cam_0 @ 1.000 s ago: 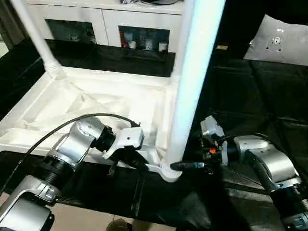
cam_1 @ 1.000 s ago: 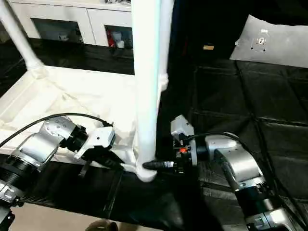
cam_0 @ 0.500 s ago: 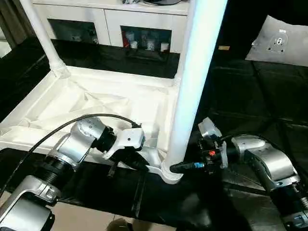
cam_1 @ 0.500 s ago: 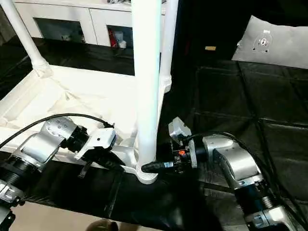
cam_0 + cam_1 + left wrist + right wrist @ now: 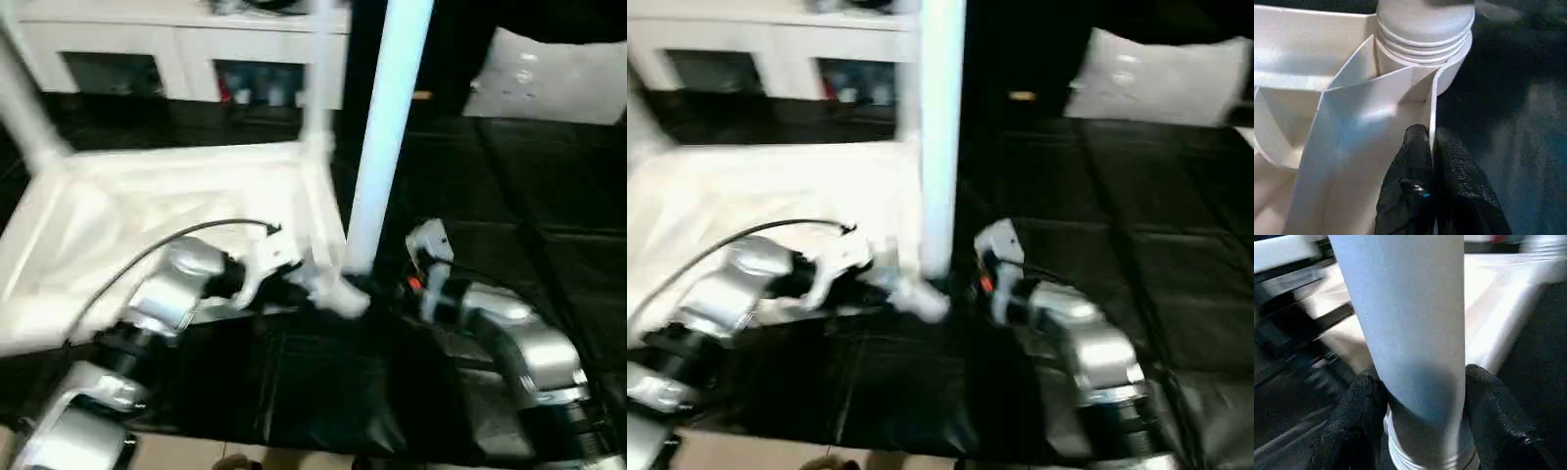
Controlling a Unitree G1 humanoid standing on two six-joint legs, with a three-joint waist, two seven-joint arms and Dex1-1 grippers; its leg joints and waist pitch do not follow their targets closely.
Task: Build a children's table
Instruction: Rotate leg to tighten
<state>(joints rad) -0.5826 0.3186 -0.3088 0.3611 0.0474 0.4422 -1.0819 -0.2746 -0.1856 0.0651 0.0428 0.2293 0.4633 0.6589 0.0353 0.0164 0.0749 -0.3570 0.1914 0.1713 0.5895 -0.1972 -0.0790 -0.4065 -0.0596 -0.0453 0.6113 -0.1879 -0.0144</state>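
Table top [image 5: 176,196] lies upside down on black floor mat [image 5: 549,215]. Left gripper [image 5: 1431,147] pinches its thin rim; right gripper [image 5: 1418,396] clamps near leg [image 5: 387,137] low. Looks light, rigid, slick plastic; grip near the socket.

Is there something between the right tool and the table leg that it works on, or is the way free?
Nothing visible stands between them. In the right wrist view the right tool already has the upright leg between its two fingers, just above the corner socket. The left tool is shut on the tabletop's thin edge wall beside that socket.
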